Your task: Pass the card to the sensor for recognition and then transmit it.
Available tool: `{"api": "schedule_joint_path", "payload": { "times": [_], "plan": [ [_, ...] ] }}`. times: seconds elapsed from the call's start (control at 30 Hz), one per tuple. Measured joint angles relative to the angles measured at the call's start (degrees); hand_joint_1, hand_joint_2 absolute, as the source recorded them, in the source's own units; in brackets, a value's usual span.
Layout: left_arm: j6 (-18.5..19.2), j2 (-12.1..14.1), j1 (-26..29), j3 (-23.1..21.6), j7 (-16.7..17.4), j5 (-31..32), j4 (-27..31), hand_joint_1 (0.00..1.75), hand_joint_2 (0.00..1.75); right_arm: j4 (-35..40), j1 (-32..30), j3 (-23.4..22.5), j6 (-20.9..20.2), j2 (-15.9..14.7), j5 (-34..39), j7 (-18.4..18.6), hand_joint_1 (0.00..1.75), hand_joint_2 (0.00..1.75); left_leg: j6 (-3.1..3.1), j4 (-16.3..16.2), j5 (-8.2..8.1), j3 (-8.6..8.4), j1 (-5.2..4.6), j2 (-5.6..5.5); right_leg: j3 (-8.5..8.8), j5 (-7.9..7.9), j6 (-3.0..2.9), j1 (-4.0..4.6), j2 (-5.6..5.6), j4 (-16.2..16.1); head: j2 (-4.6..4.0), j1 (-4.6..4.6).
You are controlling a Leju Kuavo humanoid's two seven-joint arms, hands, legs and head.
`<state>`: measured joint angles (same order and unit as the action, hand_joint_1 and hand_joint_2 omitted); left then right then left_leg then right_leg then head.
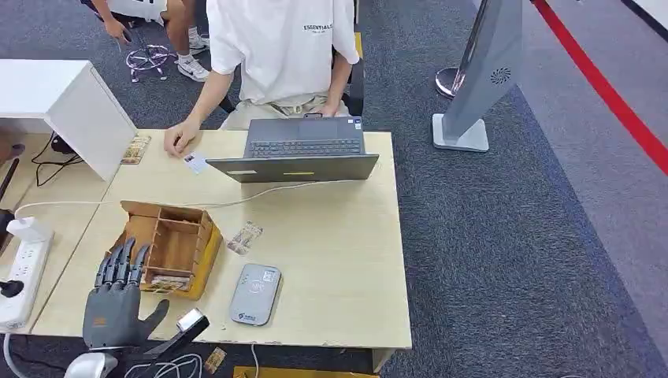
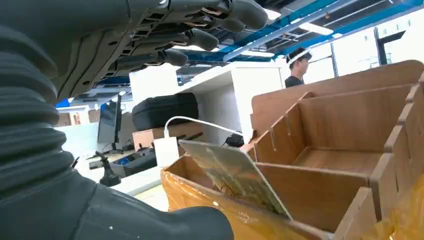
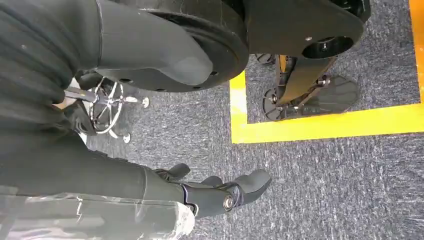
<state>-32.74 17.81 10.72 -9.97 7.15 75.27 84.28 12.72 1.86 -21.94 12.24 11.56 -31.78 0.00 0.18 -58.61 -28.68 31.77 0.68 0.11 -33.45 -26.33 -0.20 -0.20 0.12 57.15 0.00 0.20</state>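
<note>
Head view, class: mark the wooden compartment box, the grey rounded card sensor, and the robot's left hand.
wooden compartment box [image 1: 206,249]: head view, on its right-hand outer wall.
grey rounded card sensor [image 1: 255,294]: head view, on the middle of its top face.
left hand [image 1: 118,293]: head view, on the back of the hand.

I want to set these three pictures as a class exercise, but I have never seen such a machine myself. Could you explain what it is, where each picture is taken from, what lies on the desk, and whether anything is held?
It is a two-legged humanoid robot with many-fingered hands. The wide picture comes from its head, looking down at a desk. The other two come from cameras at its wrists.

On the desk lie a wooden box with compartments, a grey card reader, a laptop and a few loose cards. A person sits behind the laptop.

The left hand hovers open at the box, above a card leaning in a compartment. It holds nothing. The right hand hangs over the carpet, fingers open, also empty.
</note>
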Motion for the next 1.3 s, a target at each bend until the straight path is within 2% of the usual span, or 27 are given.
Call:
{"api": "schedule_joint_path", "payload": {
  "times": [0.27,0.3,0.73,1.07,1.3],
  "plan": [
    [-0.13,-0.09,-1.78,0.96,-0.24,0.0,-4.15,0.0,1.75,0.02,0.03,0.48,-0.33,0.0,-0.22,0.02,0.0,1.75,0.0,0.0,0.0,0.0,0.01,0.01,0.0,0.0,0.0,0.0,0.01,0.0,0.0,0.0],
    [-0.15,-0.18,-1.91,0.98,-0.35,0.0,-4.57,1.75,1.75,0.02,0.03,0.48,-0.33,0.0,-0.37,0.02,0.0,1.75,0.0,0.0,0.0,0.0,0.01,0.0,0.0,0.0,0.0,0.0,0.01,0.01,0.0,0.0],
    [0.0,-0.61,-2.99,1.01,-4.35,-4.61,-7.17,1.75,1.75,0.02,0.04,0.55,-0.48,0.0,-0.55,0.0,0.0,1.75,0.0,0.0,0.0,0.01,0.01,0.0,-0.01,0.0,0.0,0.0,0.0,0.01,0.0,0.0],
    [-0.37,-0.87,-3.09,1.03,-5.09,-5.7,-7.65,1.75,1.75,0.02,0.03,1.42,-0.44,0.0,-0.26,-0.02,0.0,1.75,0.0,0.0,0.0,0.0,0.0,0.0,0.0,0.0,0.0,0.0,0.01,0.01,0.0,0.0],
    [-3.94,-1.33,-2.75,1.11,-5.09,-3.02,-7.67,1.75,1.75,0.02,0.03,1.9,-0.28,0.0,-0.04,-0.09,0.0,1.75,0.0,0.0,0.0,0.01,0.01,0.0,-0.01,0.0,0.0,0.0,0.0,0.01,0.0,0.0]
  ]
}}
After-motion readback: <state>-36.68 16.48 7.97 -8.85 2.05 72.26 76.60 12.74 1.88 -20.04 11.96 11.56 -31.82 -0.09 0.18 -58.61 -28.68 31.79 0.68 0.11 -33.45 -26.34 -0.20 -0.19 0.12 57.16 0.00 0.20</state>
